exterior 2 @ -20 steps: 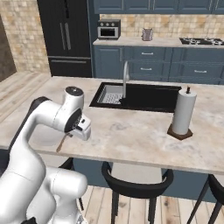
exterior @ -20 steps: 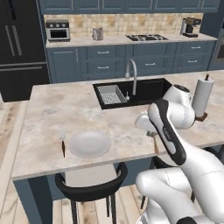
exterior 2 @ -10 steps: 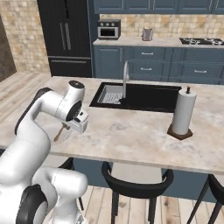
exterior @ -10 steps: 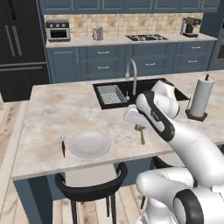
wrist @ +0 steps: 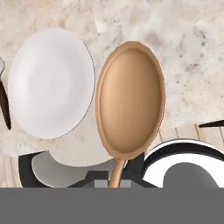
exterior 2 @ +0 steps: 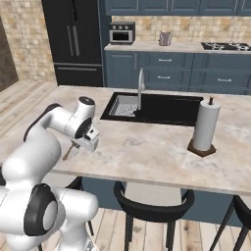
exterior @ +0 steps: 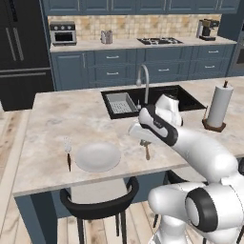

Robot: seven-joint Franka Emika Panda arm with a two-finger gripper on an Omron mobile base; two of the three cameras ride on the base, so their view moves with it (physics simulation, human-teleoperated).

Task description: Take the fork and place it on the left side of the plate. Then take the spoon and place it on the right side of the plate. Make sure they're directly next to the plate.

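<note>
Spoon in the claw, fork placed

Your claw [exterior: 144, 143] holds the spoon [wrist: 129, 99] above the bench [exterior: 57, 124], right of the plate [exterior: 97, 157]; the fork [exterior: 68, 151] lies just left of the plate; only setting the spoon down remains.

**Island counter layout**

On the counter [exterior: 57, 124], the plate [exterior: 97, 157] sits near the front edge. The fork [exterior: 68, 153] lies just beside the plate's left rim. The spoon [exterior: 147, 151] hangs right of the plate, above the counter, under the gripper [exterior: 144, 141]. The sink [exterior: 143, 100] is set in behind them. A paper towel roll [exterior: 218, 106] stands far right.
</note>
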